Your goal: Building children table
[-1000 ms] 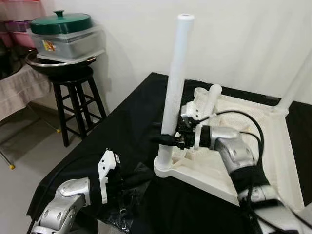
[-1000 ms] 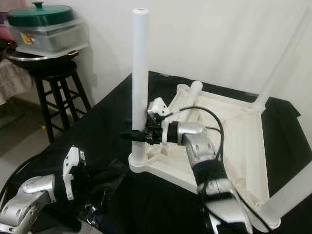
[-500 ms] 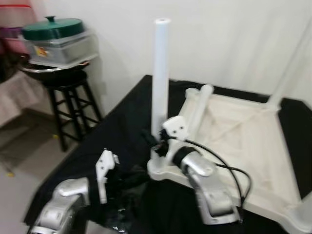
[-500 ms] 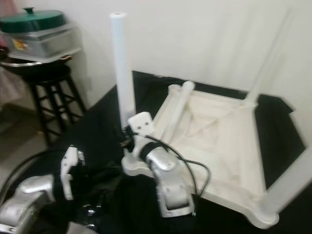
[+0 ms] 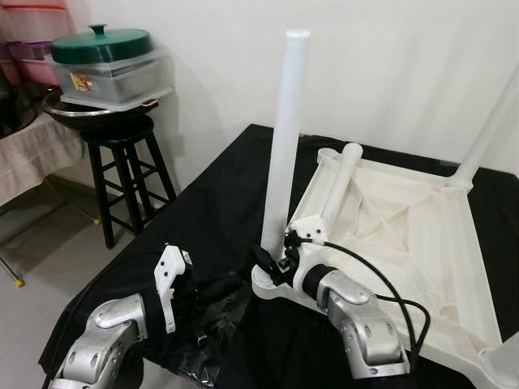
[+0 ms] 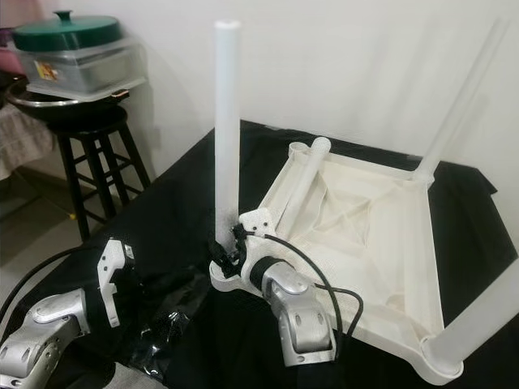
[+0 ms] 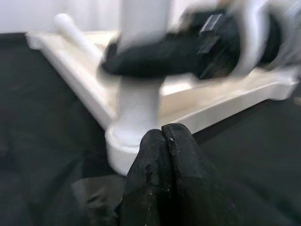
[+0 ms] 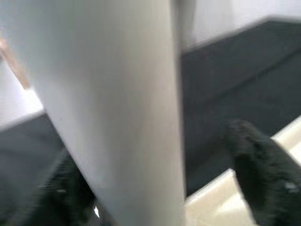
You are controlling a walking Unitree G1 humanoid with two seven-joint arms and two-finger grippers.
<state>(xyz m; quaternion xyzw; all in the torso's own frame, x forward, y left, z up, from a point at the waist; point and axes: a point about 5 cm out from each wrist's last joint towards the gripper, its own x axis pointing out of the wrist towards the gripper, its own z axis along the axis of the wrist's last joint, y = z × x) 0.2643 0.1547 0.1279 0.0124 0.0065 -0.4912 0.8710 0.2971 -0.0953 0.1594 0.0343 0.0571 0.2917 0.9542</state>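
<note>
Table legs: three upright, one lying.

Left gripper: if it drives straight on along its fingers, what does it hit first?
Likely the corner socket at the foot of the upright leg. The left gripper, fingers shut, points at it over black cloth, with the right gripper around the leg just above. Depth is unclear.

right wrist view blurred: upright table leg fills frame, cut off top and bottom. right gripper fingertips on either side of that leg. Far-right legs cropped by frame edge.
</note>
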